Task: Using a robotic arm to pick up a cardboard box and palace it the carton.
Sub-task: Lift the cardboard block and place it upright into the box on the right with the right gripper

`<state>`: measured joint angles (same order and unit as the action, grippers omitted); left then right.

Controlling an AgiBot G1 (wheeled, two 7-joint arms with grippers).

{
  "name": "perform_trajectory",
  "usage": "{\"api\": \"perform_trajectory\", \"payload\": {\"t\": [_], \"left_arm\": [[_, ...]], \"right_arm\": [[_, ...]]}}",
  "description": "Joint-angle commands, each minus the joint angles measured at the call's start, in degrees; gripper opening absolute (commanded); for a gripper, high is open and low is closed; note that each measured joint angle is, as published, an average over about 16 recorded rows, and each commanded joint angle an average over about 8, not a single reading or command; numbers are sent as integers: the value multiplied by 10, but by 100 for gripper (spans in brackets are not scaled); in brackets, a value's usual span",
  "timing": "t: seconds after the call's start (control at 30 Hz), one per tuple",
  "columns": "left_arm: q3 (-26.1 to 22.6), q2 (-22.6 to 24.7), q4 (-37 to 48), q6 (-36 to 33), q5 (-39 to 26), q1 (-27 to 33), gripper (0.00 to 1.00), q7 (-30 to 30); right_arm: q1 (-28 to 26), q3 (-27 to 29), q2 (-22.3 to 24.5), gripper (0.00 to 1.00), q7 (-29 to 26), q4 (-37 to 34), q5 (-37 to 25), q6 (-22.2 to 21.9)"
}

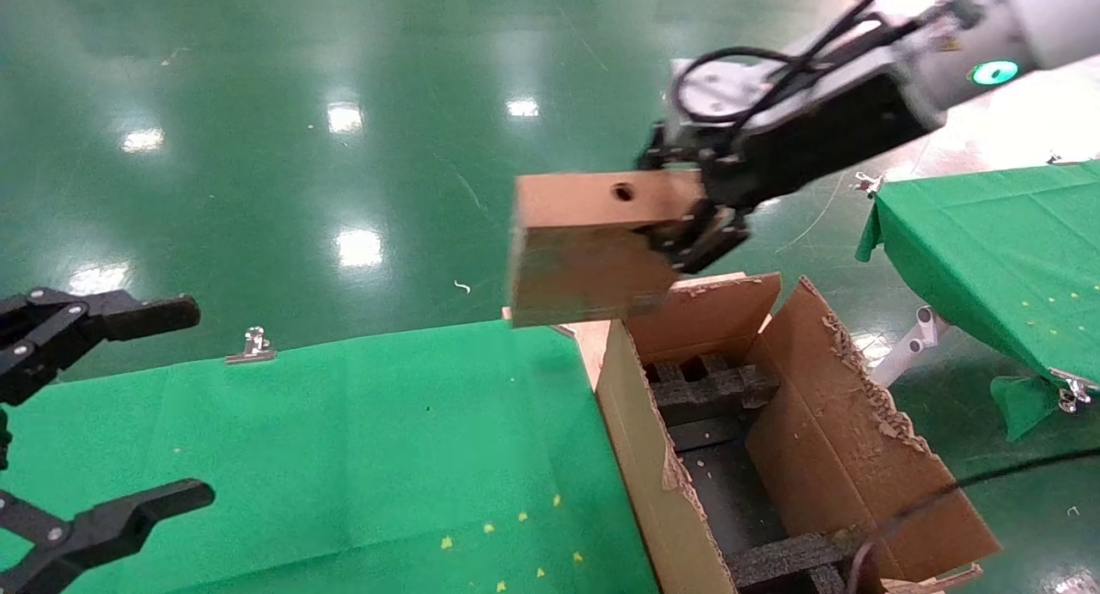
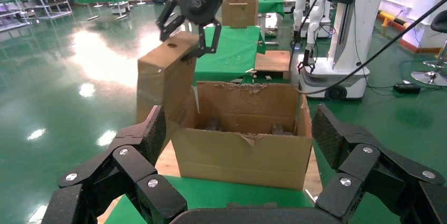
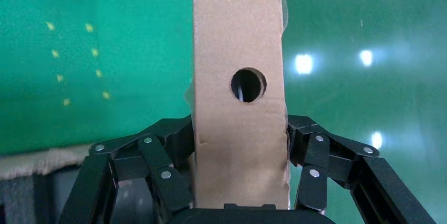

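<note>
- My right gripper (image 1: pixel 700 211) is clamped on the cardboard box (image 1: pixel 593 250); in the right wrist view its fingers (image 3: pixel 168 174) press against both broad faces of the box (image 3: pixel 240 76), with the narrow holed side turned toward the camera.
- The grip sits at one end of the box, so most of it sticks out past the fingertips (only the near end is pinched).
- From the head view the box hangs in the air, well above the green-covered table (image 1: pixel 344 439) and just beyond the far-left corner of the carton (image 1: pixel 773 422), not touching either.
- Its long axis runs roughly level, from the gripper out toward my left; the narrow side with a round hole (image 1: pixel 622 192) faces up and the scuffed, darker broad face looks toward me.
- The left wrist view shows the same box (image 2: pixel 163 76) held high beside the carton (image 2: pixel 242 155), by the robotic arm (image 2: pixel 197 2) reaching in from above.
- The carton stands open at the table's right edge, ragged flaps up, black foam inserts (image 1: pixel 713 396) visible inside.
- My left gripper (image 1: pixel 86 422) idles low at the near left over the table, jaws spread wide and holding nothing.
</note>
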<state>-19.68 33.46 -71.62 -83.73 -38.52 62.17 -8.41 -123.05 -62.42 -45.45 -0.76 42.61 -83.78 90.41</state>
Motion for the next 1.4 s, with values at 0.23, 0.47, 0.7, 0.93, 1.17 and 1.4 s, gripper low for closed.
{"api": "perform_trajectory", "payload": {"t": [0.23, 0.47, 0.7, 0.93, 1.17, 1.4], "left_arm": [[0, 0, 0, 0, 0, 0, 100, 0], [0, 0, 0, 0, 0, 0, 100, 0], [0, 0, 0, 0, 0, 0, 100, 0], [0, 0, 0, 0, 0, 0, 100, 0], [0, 0, 0, 0, 0, 0, 100, 0], [0, 0, 0, 0, 0, 0, 100, 0]], "right_arm": [[-32, -45, 88, 0, -45, 46, -31, 5], [-44, -96, 183, 0, -114, 131, -31, 4], [-38, -122, 229, 0, -176, 186, -19, -7], [-38, -126, 235, 0, -191, 194, -17, -14], [-13, -134, 238, 0, -247, 193, -24, -57], [35, -151, 267, 0, -438, 247, -67, -154]]}}
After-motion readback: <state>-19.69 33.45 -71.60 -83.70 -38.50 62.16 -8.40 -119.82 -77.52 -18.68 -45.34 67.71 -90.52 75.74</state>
